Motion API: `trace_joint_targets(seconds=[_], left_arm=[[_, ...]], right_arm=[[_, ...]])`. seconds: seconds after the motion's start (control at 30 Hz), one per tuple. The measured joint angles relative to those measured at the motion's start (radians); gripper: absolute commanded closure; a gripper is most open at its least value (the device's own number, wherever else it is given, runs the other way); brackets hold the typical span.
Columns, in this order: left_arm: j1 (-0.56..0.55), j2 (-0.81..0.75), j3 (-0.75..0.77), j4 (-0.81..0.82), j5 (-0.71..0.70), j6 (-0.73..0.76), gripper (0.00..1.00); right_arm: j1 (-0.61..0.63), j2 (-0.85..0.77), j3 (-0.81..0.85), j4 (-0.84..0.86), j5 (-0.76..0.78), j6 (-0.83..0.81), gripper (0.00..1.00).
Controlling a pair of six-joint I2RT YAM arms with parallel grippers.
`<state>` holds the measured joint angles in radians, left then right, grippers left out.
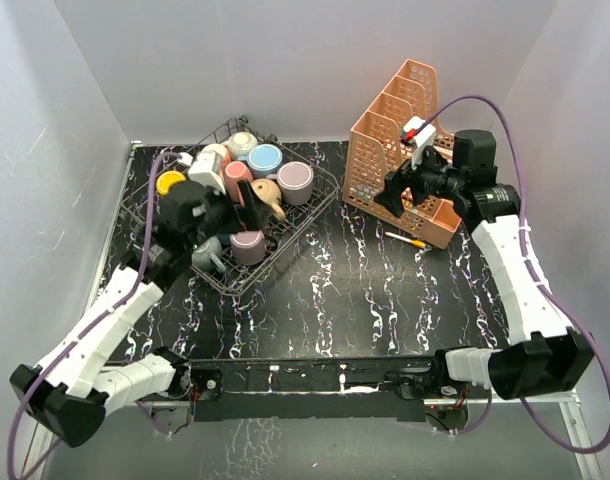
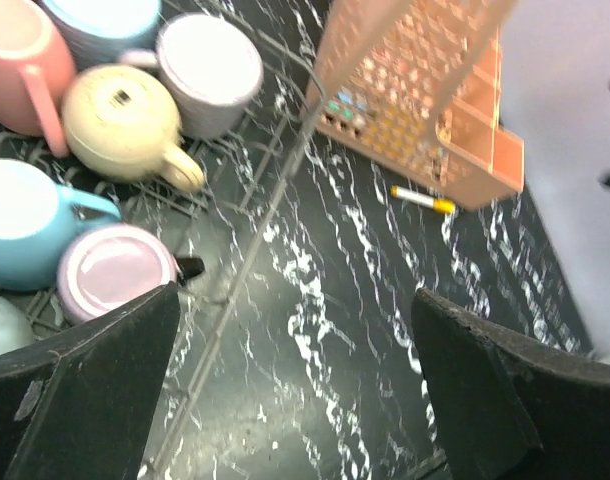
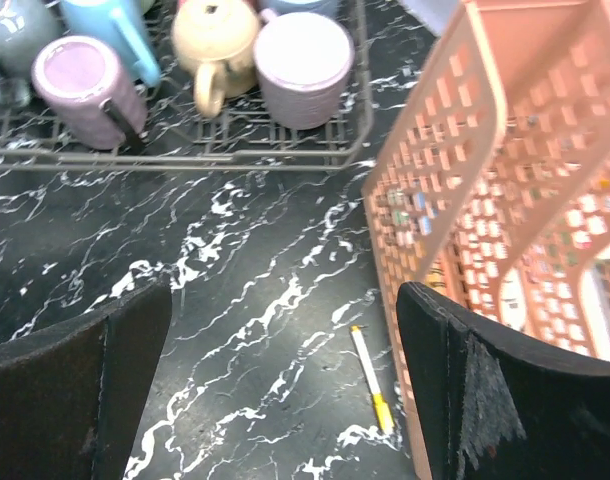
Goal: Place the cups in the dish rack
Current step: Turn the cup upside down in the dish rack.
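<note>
The dark wire dish rack (image 1: 307, 215) stands at the back left and holds several cups, among them yellow (image 1: 171, 182), blue (image 1: 265, 158), lilac (image 1: 296, 180), tan (image 1: 268, 195) and another lilac one (image 1: 248, 245). Every cup I see lies inside the rack. My left gripper (image 1: 230, 213) hovers over the rack's near right part, open and empty. In the left wrist view its jaws (image 2: 295, 300) stand wide over the rack's edge wire (image 2: 255, 240). My right gripper (image 1: 395, 195) is open and empty beside the orange organizer; its wrist view (image 3: 285, 300) shows bare table between the jaws.
The orange perforated organizer (image 1: 400, 145) stands at the back right, and shows in the right wrist view (image 3: 505, 200). A white and yellow pen (image 1: 405, 239) lies on the black marbled table in front of it, also in the right wrist view (image 3: 373, 380).
</note>
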<state>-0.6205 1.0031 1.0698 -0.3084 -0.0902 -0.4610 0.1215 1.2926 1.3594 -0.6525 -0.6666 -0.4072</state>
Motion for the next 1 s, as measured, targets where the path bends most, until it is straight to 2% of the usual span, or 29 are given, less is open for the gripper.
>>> trace_joint_targets(seconds=[0.13, 0.23, 0.4, 0.57, 0.73, 1.0], left_arm=[[0.206, 0.086, 0.080, 0.028, 0.153, -0.043, 0.03], [0.266, 0.154, 0.188, 0.021, 0.217, -0.056, 0.03], [0.280, 0.234, 0.461, -0.026, 0.269, -0.050, 0.03], [0.280, 0.215, 0.667, -0.028, 0.298, -0.045, 0.03], [0.280, 0.151, 0.715, -0.001, 0.347, -0.058, 0.03], [0.280, 0.092, 0.713, 0.051, 0.420, -0.090, 0.03]], right_arm=[[-0.005, -0.058, 0.037, 0.019, 0.098, 0.047, 0.00], [-0.006, -0.060, 0.133, 0.022, 0.166, 0.102, 0.00], [-0.008, -0.053, 0.367, 0.017, 0.198, 0.200, 0.00], [-0.008, -0.040, 0.592, 0.018, 0.172, 0.233, 0.01], [-0.014, -0.027, 0.719, 0.017, 0.142, 0.262, 0.01], [-0.053, -0.032, 0.697, 0.015, 0.202, 0.425, 0.01]])
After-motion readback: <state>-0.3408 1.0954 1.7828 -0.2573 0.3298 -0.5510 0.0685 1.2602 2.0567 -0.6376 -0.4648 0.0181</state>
